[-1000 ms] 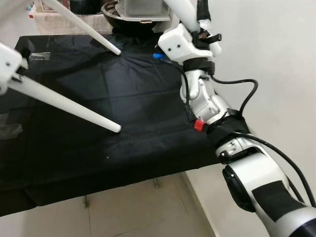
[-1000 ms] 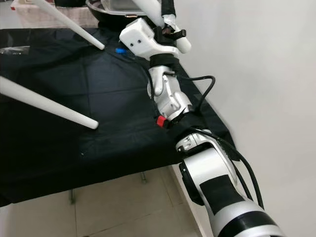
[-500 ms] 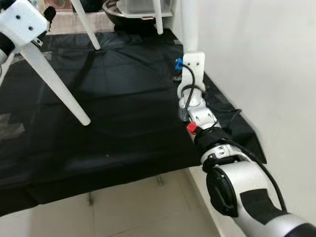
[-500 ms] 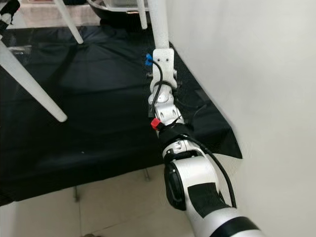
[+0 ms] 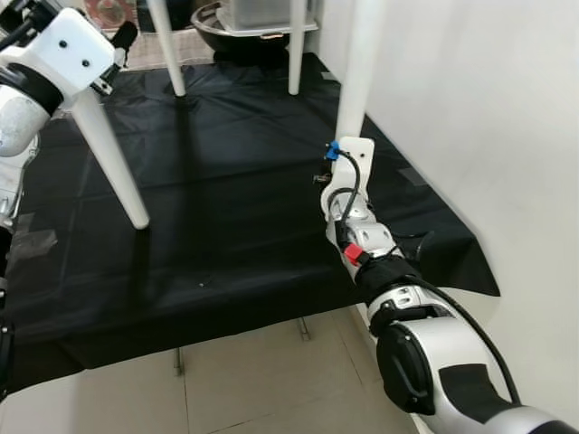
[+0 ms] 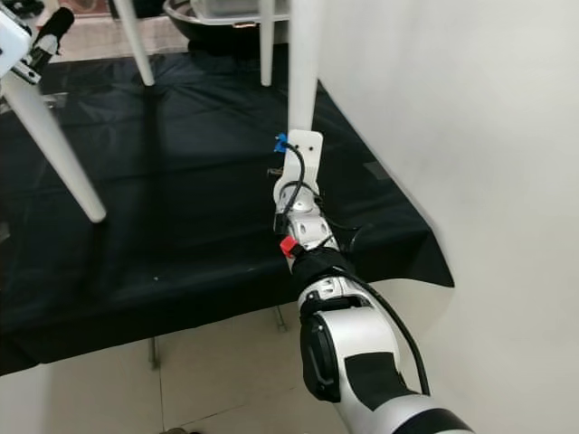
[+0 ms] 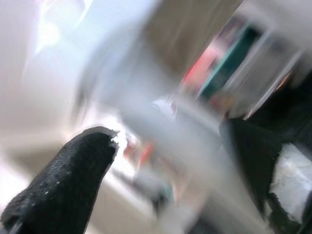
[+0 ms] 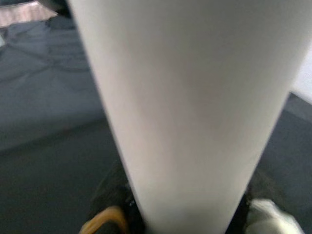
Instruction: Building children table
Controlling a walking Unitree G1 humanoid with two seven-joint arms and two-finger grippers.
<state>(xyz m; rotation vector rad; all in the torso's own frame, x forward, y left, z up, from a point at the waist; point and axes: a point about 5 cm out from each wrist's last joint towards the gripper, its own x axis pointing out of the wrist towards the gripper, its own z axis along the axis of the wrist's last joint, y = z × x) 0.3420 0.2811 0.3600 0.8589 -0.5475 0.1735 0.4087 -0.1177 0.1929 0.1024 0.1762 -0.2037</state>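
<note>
Children's table point(image 5: 357, 54): a second ago tipped with legs pointing sideways, now turned upright on four white legs upon the black-clothed surface point(image 5: 226, 181), so assembly looks near done, only setting down and letting go remaining. Right pincer point(image 5: 348, 149): low on the near right leg point(image 6: 303, 63), apparently clamped round it, finger gap hidden. Left pincer point(image 5: 113, 45): at the near left leg point(image 5: 109, 154), closure cannot be told.

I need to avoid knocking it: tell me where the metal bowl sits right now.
In the left eye view the metal bowl sits at the far edge of the black cloth, behind the two far white table legs, holding a grey box.
</note>
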